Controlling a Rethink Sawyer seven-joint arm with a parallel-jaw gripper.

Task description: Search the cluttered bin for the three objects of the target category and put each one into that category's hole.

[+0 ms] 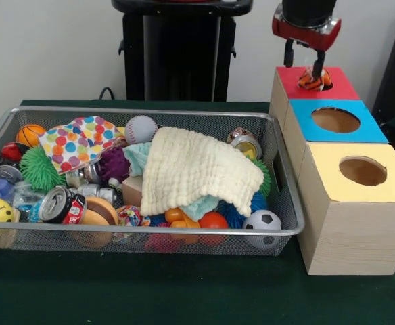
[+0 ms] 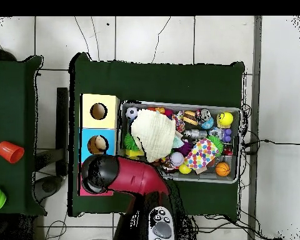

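— What sits at the red box [image 1: 312,84]?

— An orange, black-striped soft toy [image 1: 314,79], partly down in the round hole of the red lid, between the tips of the gripper [image 1: 304,66].

— And the bin [image 1: 150,112]?

— A wire mesh tray on the green worktop [image 1: 184,291], just beside the boxes. Balls lie in it: a white baseball [image 1: 141,128] at the far rim, a small basketball [image 1: 30,134] in the far left corner, a soccer ball [image 1: 261,221] at the near right

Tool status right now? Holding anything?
Tool: open and empty by an orange-and-black striped toy, right at the red box's hole.
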